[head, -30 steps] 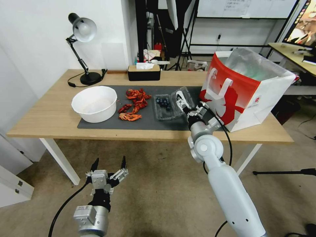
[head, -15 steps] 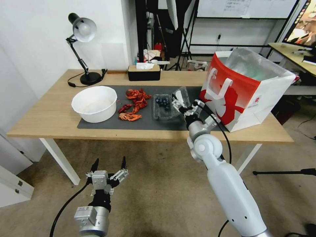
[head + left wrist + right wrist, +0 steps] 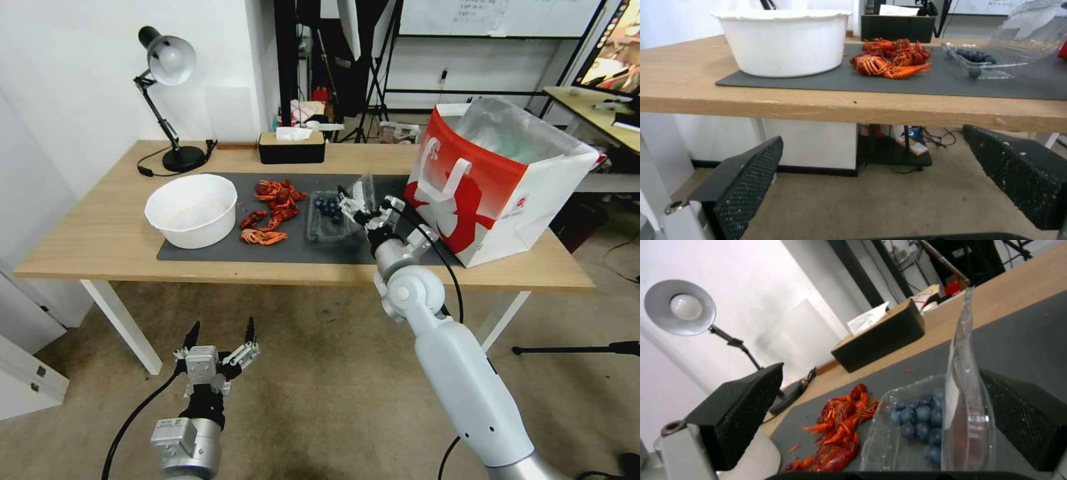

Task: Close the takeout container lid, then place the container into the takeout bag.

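Parked in front of the table edge, the left gripper point(image 3: 221, 340) is held with its fingers spread apart and nothing between them; the table point(image 3: 100, 233) and everything on it lie ahead of it. Ahead of this gripper and well apart from it, a white bowl point(image 3: 192, 209) is seen on a dark mat point(image 3: 293, 247), with a heap of red crayfish point(image 3: 273, 210) beside it.

Further right, the right gripper point(image 3: 360, 208) is raised over the mat with its fingers parted around the lid point(image 3: 967, 400). From the right wrist view the lid is seen standing nearly upright on its hinge between the two pads, close against one of them; whether it is actually touched cannot be told. The takeout container point(image 3: 328, 217) rests on the mat just ahead of and to the left of this gripper, its tray of blueberries point(image 3: 918, 426) lying on the far side of the lid from the gripper's right-hand pad. The container's long axis is judged to run away from the robot, with the hinge along the side next to the gripper, so the lid would have to be swung leftward, away from the gripper, over the berries. The right arm is by far the nearer one.

To the right of this gripper, near it, the takeout bag point(image 3: 493, 193) stands open on the table
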